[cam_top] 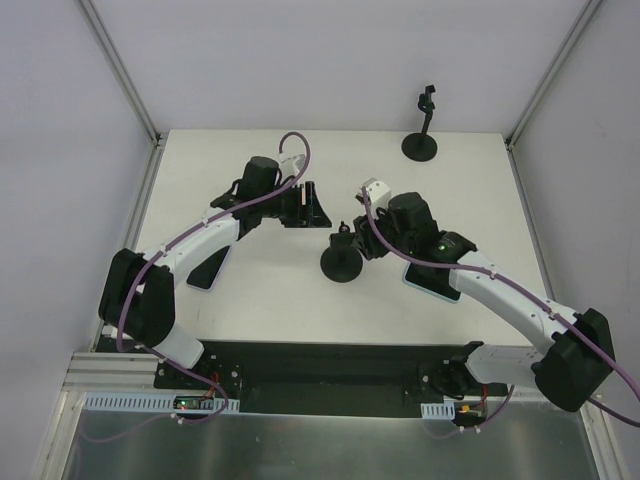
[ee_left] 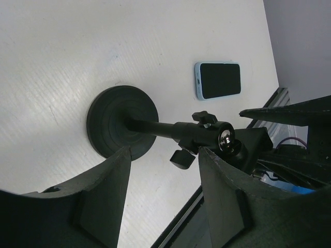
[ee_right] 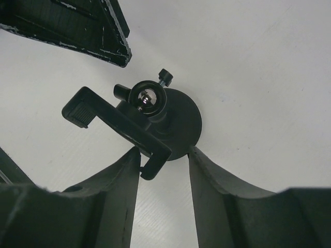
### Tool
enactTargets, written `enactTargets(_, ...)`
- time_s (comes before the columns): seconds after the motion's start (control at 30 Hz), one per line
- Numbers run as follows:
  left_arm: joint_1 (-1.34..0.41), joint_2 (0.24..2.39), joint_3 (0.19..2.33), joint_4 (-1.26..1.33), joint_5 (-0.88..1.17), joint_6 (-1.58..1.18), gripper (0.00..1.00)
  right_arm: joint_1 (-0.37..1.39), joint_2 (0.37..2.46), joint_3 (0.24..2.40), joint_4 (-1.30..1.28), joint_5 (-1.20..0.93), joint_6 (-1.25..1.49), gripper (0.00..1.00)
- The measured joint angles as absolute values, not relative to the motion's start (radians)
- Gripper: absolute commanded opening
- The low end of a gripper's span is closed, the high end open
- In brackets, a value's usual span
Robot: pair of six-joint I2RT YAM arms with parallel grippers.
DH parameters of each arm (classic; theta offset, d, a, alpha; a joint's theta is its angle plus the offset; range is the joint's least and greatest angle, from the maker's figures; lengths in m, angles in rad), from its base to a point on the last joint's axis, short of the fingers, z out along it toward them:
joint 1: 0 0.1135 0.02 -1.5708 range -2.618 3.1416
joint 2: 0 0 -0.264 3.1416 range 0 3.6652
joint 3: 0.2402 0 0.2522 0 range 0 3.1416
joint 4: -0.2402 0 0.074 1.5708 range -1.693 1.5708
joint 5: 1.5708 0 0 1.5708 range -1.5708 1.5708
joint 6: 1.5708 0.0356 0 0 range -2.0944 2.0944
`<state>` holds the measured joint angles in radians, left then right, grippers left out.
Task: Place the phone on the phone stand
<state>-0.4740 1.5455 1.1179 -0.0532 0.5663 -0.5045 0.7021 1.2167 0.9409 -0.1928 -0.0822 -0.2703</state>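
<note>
White bench (cam_top: 270,295), top view: the phone stand (cam_top: 342,265) is upright on its round base near the middle. The right tool (cam_top: 350,238) is at the stand's head. The left tool (cam_top: 303,203) hovers just to the left of the stand, apart from it. The phone (cam_top: 425,288) lies flat on the bench to the right of the stand, partly hidden under the right arm and off the stand. A second stand (cam_top: 419,146) is at the far edge, right of centre.

Left wrist view: the left tool's fingers (ee_left: 111,181) are moderately apart and hold nothing; the stand is beyond their tips. Its base sits flat on the bench, and its pole, clamp knob and ball head are in view. The phone, in a pale blue case with its dark screen up, lies beyond the stand near the bench's railed edge, not touching it.

Right wrist view, looking down on the stand's head: the right tool's fingers (ee_right: 121,178) stand at a middling gap with the lower end of the black cradle arm (ee_right: 116,121) between them. The arm is against one finger and a gap shows at the other, so no firm grip.
</note>
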Motion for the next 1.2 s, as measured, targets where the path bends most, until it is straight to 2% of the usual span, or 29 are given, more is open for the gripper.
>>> enactTargets(0.03, -0.474, 1.542, 1.118, -0.056, 0.566, -0.504, 0.54, 0.702, 1.217, 0.944, -0.196, -0.082, -0.27, 0.43)
enactTargets(0.1, -0.474, 1.536, 1.12, -0.059, 0.566, -0.501, 0.54, 0.702, 1.217, 0.953, -0.206, -0.083, -0.27, 0.55)
enactTargets(0.2, -0.474, 1.528, 1.126, -0.062, 0.562, -0.487, 0.54, 0.702, 1.215, 0.978, -0.236, -0.086, -0.253, 0.83)
enactTargets(0.27, -0.474, 1.518, 1.127, -0.066, 0.548, -0.477, 0.55, 0.702, 1.197, 0.983, -0.251, -0.094, -0.236, 0.96)
enactTargets(0.3, -0.474, 1.512, 1.127, -0.069, 0.542, -0.472, 0.55, 0.702, 1.179, 0.983, -0.264, -0.095, -0.226, 1.0)
enactTargets(0.33, -0.474, 1.506, 1.127, -0.072, 0.538, -0.467, 0.56, 0.702, 1.152, 0.982, -0.275, -0.093, -0.212, 0.97)
enactTargets(0.5, -0.474, 1.484, 1.131, -0.089, 0.51, -0.45, 0.55, 0.687, 0.944, 0.947, -0.309, 0.031, -0.113, 0.97)
enactTargets(0.67, -0.474, 1.452, 1.132, -0.099, 0.492, -0.441, 0.57, 0.508, 0.824, 0.892, -0.395, 0.117, 0.108, 0.97)
enactTargets(0.87, -0.474, 1.397, 1.201, -0.123, 0.524, -0.477, 0.57, 0.116, 0.904, 0.712, -0.535, -0.089, 0.343, 0.97)
enactTargets(0.97, -0.474, 1.396, 1.281, -0.114, 0.562, -0.489, 0.57, -0.026, 0.929, 0.626, -0.595, -0.208, 0.41, 0.97)
enactTargets(1.2, -0.479, 1.401, 1.282, -0.095, 0.611, -0.485, 0.58, -0.057, 0.882, 0.47, -0.578, -0.329, 0.577, 0.97)
